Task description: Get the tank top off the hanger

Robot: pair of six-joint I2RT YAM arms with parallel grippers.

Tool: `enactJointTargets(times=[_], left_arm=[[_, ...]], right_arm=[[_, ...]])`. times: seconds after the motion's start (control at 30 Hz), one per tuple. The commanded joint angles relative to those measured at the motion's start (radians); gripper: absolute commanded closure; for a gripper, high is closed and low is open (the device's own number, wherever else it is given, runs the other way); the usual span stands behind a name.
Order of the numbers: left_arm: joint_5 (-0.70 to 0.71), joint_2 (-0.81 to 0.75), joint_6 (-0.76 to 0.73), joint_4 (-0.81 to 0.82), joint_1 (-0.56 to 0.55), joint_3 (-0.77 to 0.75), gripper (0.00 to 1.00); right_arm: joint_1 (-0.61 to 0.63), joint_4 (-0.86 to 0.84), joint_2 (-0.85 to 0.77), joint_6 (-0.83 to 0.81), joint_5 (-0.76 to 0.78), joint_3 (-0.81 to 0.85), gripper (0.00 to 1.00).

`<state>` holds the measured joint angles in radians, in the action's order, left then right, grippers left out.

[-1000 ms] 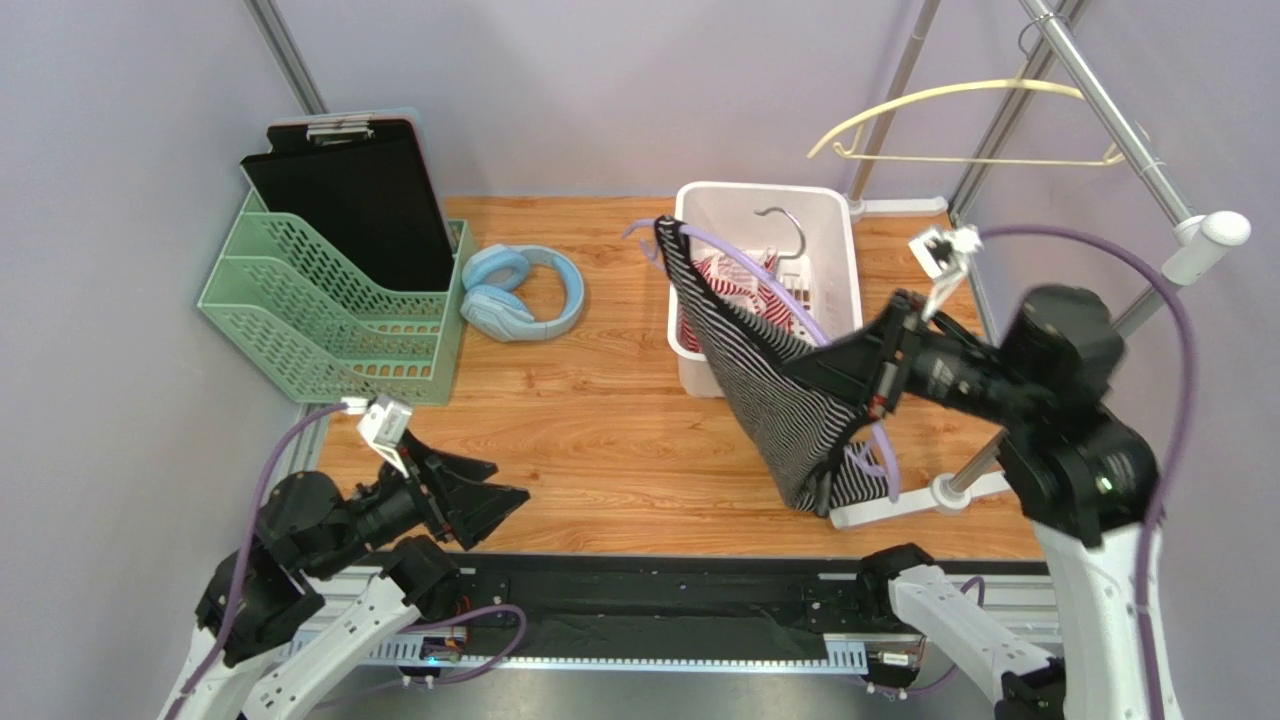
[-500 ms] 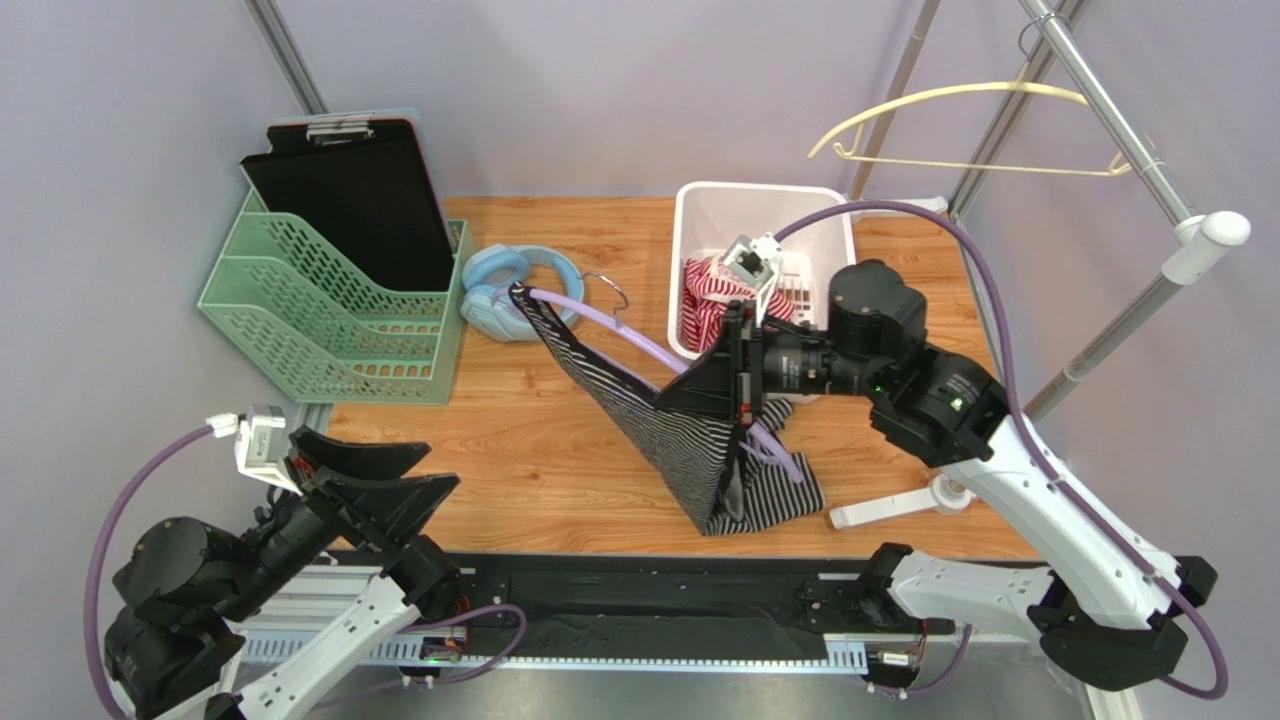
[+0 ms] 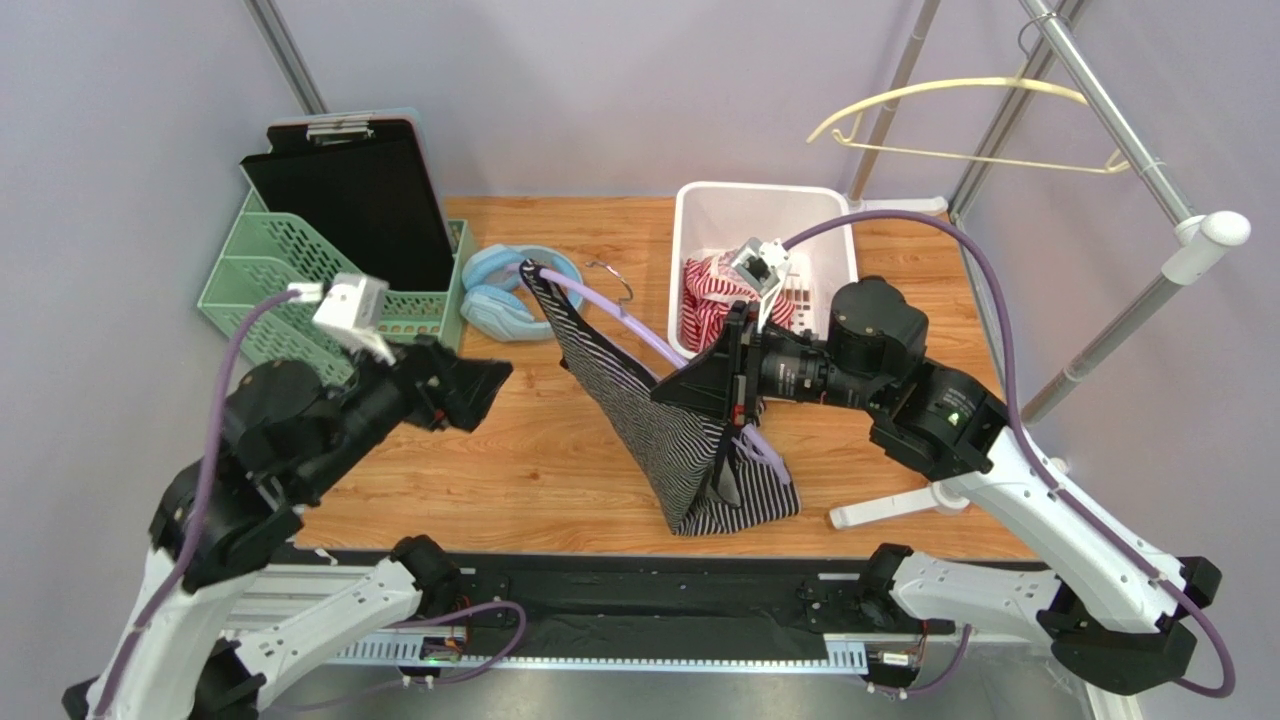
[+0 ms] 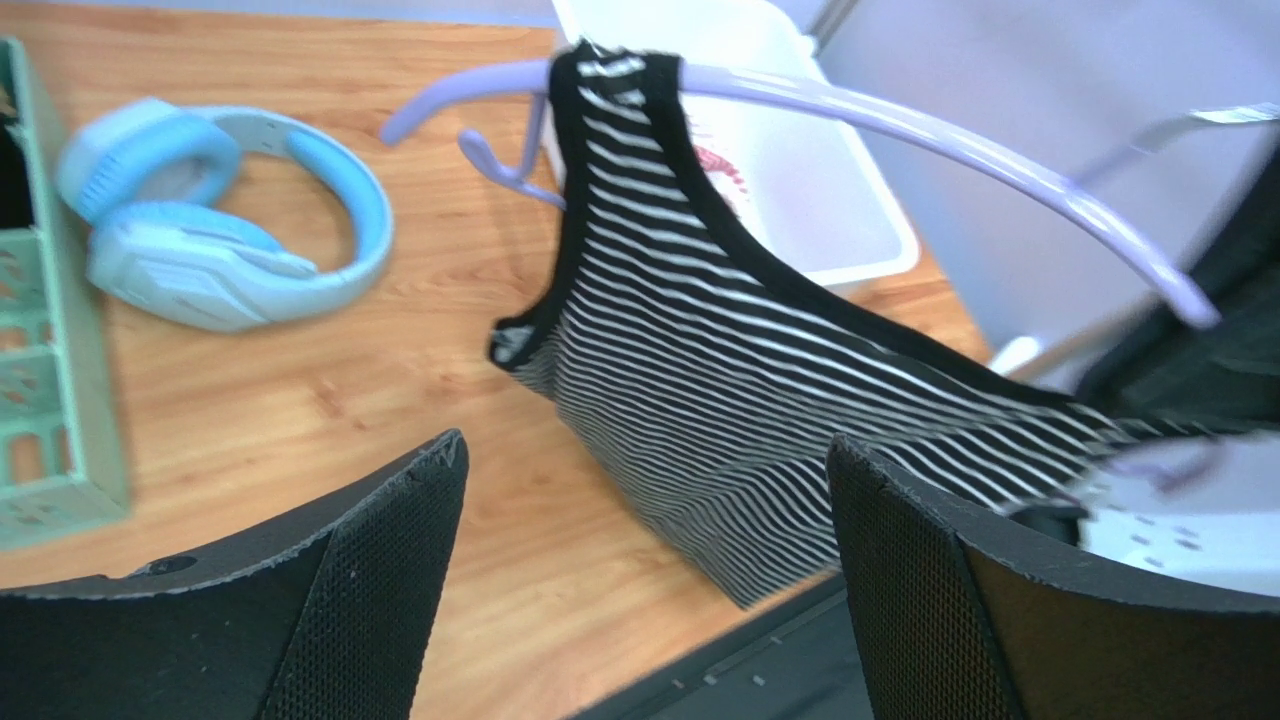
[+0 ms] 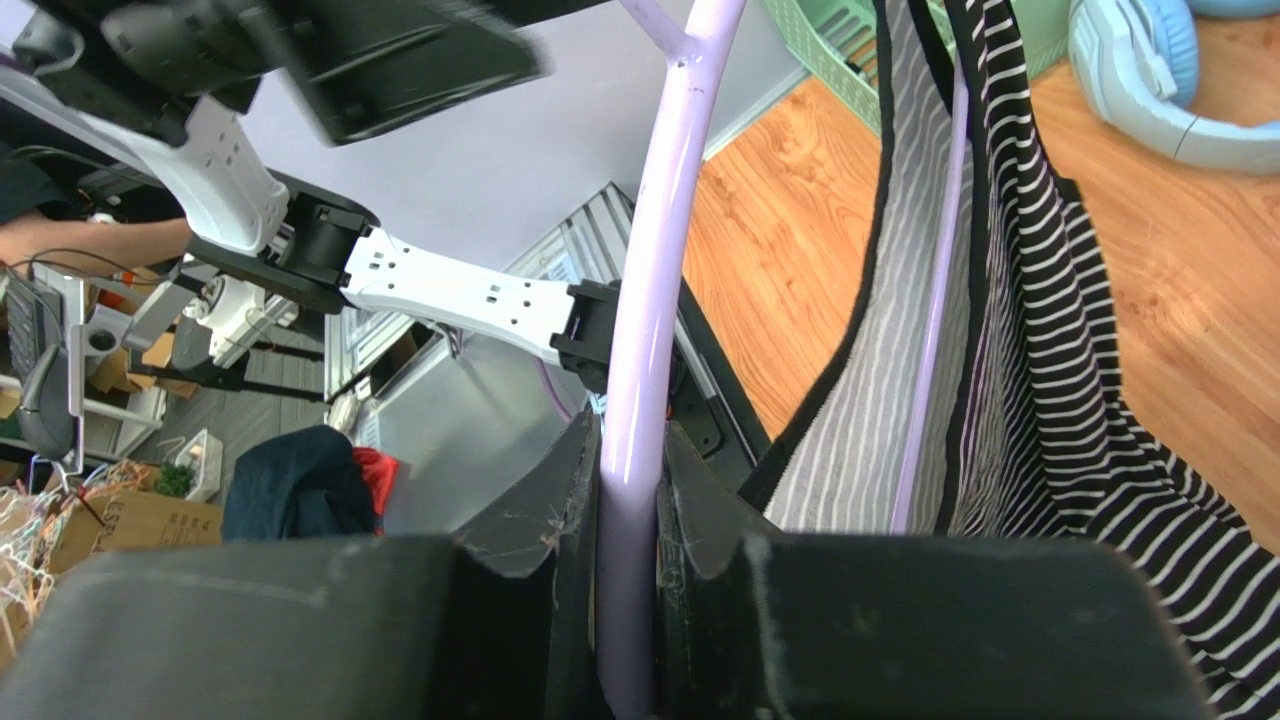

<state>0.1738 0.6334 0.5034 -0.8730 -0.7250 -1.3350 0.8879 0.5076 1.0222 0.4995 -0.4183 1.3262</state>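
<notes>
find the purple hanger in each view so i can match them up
Top external: purple hanger slants across the centre.
Left wrist: the hanger arcs along the top.
Right wrist: the hanger runs up the middle, pinched in the right claw.
Shared landmark: blue headphones, left of centre, upper left and top right corner respectively.

On the wooden table [image 3: 526, 450], the green mesh file rack [image 3: 256, 270] stands at the back left, with the black clipboard [image 3: 353, 195] upright in its rear slot. The blue over-ear headphones [image 3: 519, 293] lie just right of the rack. The white plastic bin [image 3: 759, 189] sits further right, with the red-and-white striped cloth [image 3: 706, 288] in it. In front, between headphones and bin, the black-and-white striped tank top [image 3: 661, 420] hangs on the lilac plastic hanger [image 3: 616, 318]
</notes>
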Motion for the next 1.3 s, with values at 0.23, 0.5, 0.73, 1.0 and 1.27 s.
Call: enactJointTargets(times=[0.23,0.5,0.73,1.0,1.27], left_arm=[[0.062,0.333,-0.187,0.109,0.003,-0.205,0.10],[0.050,0.419,-0.187,0.140,0.004,-0.231,0.26],[0.033,0.442,-0.193,0.163,0.004,-0.250,0.39],[-0.086,0.431,-0.174,0.180,0.004,-0.241,0.28],[-0.085,0.437,-0.172,0.212,0.004,-0.213,0.27]], right_arm=[[0.006,-0.107,-0.109,0.014,0.049,-0.048,1.00],[0.005,-0.087,-0.154,0.027,0.050,-0.073,1.00],[0.006,-0.070,-0.182,0.028,0.038,-0.091,1.00],[0.005,-0.049,-0.188,0.024,0.062,-0.108,1.00],[0.006,-0.054,-0.186,0.045,0.047,-0.110,1.00]])
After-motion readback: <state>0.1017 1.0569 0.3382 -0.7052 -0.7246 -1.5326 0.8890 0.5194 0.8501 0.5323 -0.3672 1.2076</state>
